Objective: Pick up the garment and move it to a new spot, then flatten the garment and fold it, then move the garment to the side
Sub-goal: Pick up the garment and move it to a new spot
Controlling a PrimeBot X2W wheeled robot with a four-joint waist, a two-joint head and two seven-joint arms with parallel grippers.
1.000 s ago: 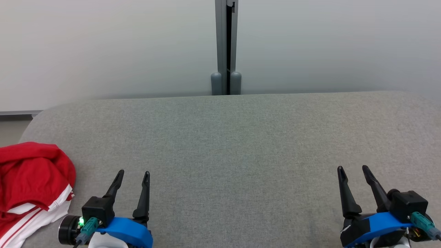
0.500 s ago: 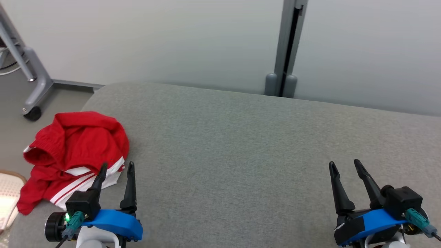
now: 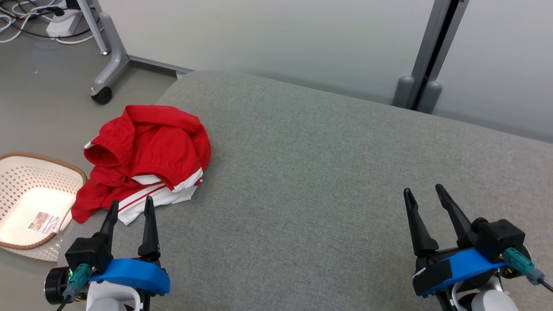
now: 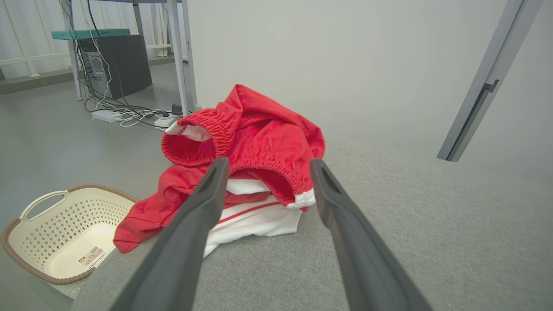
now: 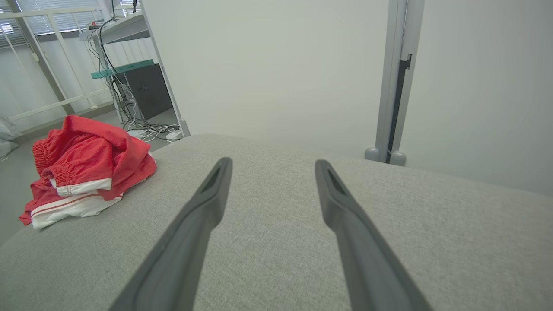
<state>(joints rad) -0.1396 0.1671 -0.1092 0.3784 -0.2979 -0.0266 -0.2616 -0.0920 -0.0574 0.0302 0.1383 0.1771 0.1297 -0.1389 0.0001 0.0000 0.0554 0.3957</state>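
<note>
1. Since a second ago the head camera has swung toward the robot's left. The garment, then cut off at the picture's left edge, now shows whole, and the grey post has slid from top centre to the upper right. Nothing on the bench has itself shifted.
2. On the floor at far left, new to the view, stands a pale perforated basket with a brown rim. Behind it are a desk leg on a caster and some cables.
3. The garment lies in a crumpled heap at the bench's left end, with one red flap drooping over the left edge on the basket's side. It is bright red, with a gathered elastic band gaping open on top and a white panel with thin red stripes underneath.
4. The left gripper hovers near the bench's front left corner. Its fingers are spread with nothing between them, and the tips stop just short of the white panel.
5. The right gripper hovers near the front right, likewise spread and empty, well apart from the garment.
</note>
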